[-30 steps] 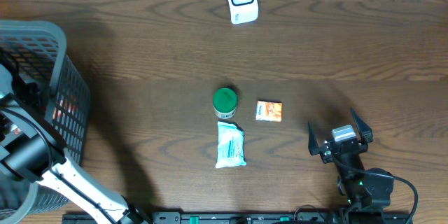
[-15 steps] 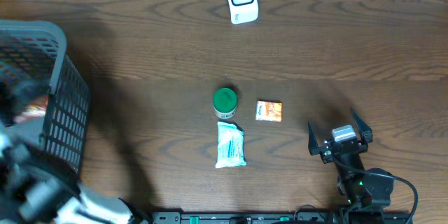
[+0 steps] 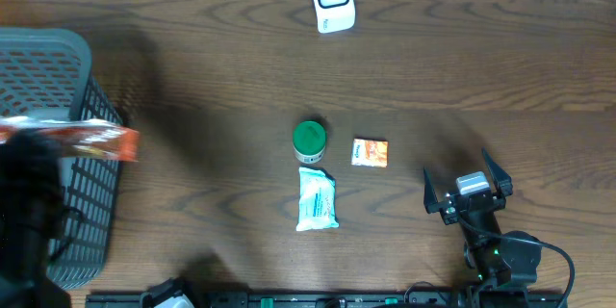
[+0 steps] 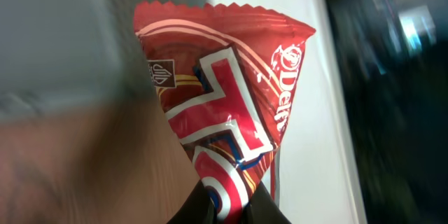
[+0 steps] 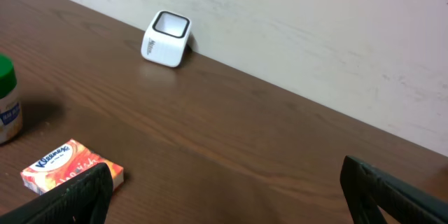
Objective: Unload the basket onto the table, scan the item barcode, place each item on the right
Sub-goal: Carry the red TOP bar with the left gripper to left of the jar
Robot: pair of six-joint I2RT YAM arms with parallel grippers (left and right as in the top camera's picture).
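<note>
Here we are: the left gripper is clamped tight on one end of the red snack packet, the crimped far end fanning out above the fingers in the wrist view. From overhead the packet sits in the air over the right-hand rim of the grey basket at the left edge of the table, the arm beneath it just a dark blur. So the pick looks done to me, and the step in hand is the carry to mid-table, short of the scanner, that small white box at the far edge of the table, well apart from the packet. The right gripper is parked near the front right with its jaws spread wide and nothing between them. Mid-table lie a green-capped jar, a tissue pack just beside it and a small orange box, all untouched. What's next, I'd say: swing the packet across and set it down on the table beside the green-capped jar. I can't spot a barcode on the face showing, so a wrist turn may be needed, and a floppy wrapper pinched at one end could droop.
</note>
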